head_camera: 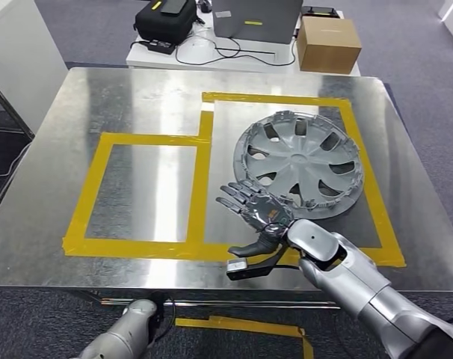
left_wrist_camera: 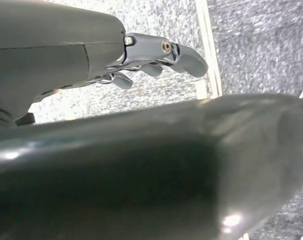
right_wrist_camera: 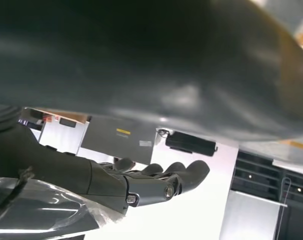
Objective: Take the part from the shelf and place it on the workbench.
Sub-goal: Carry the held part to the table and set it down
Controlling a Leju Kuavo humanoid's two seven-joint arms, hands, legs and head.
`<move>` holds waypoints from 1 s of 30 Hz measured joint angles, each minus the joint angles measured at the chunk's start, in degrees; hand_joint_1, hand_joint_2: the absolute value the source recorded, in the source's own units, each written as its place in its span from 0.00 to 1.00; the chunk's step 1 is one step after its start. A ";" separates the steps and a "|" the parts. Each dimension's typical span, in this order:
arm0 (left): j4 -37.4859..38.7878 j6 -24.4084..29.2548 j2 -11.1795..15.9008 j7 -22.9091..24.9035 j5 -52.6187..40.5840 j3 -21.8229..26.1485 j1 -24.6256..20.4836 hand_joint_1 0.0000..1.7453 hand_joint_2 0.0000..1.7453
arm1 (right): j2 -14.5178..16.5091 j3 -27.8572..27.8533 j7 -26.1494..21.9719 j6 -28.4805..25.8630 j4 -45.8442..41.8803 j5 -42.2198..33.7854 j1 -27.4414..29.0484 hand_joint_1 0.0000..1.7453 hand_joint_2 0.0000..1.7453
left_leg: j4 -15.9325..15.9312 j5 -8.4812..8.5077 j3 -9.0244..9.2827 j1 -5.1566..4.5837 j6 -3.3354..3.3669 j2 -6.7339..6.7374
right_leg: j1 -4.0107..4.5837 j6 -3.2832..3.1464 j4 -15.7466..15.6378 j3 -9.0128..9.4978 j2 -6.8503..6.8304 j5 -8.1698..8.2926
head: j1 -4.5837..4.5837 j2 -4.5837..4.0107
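A silver wheel cover [head_camera: 299, 160] lies flat on the steel workbench [head_camera: 145, 105], inside the right yellow-taped rectangle. My right hand [head_camera: 260, 218] hovers at the cover's near-left rim, fingers stretched out and apart, thumb pointing left, holding nothing. The right wrist view shows the same right hand [right_wrist_camera: 157, 182] with its fingers extended and empty. My left arm hangs below the bench's front edge. In the left wrist view my left hand [left_wrist_camera: 157, 55] hangs over grey carpet with fingers extended and nothing in it.
A second, empty yellow-taped rectangle [head_camera: 140, 191] marks the bench's left half. Behind the bench a white table carries a black case [head_camera: 164, 20], a grey laptop [head_camera: 264, 16], cables and a cardboard box [head_camera: 328, 43]. Yellow tape [head_camera: 241, 325] marks the floor near the bench's front.
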 joint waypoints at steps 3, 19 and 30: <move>0.00 0.02 -0.05 0.26 0.00 0.01 -0.12 0.00 0.00 | 0.03 0.01 -0.08 0.00 0.15 -0.09 0.15 0.00 0.00 | -0.12 0.52 -0.65 -0.15 0.80 0.37 | 0.00 0.23 9.75 -4.27 0.01 -4.66 | 0.25 0.00; 0.00 0.01 1.52 2.56 -0.34 0.94 0.14 0.00 0.00 | 0.37 0.45 -0.68 -0.28 1.87 -0.52 0.43 0.00 0.00 | 12.61 -4.13 -7.14 -0.36 -2.50 -0.23 | -0.48 -1.71 -2.86 1.53 0.24 2.72 | -0.12 0.00; 0.02 -0.29 1.02 2.96 -0.74 0.85 -0.48 0.00 0.00 | 1.05 0.60 -1.34 -0.50 2.31 -0.80 -0.91 0.00 0.00 | 0.28 0.82 -1.41 -0.33 -0.18 -0.85 | -0.43 0.26 -1.06 -0.06 0.05 1.23 | -0.21 0.00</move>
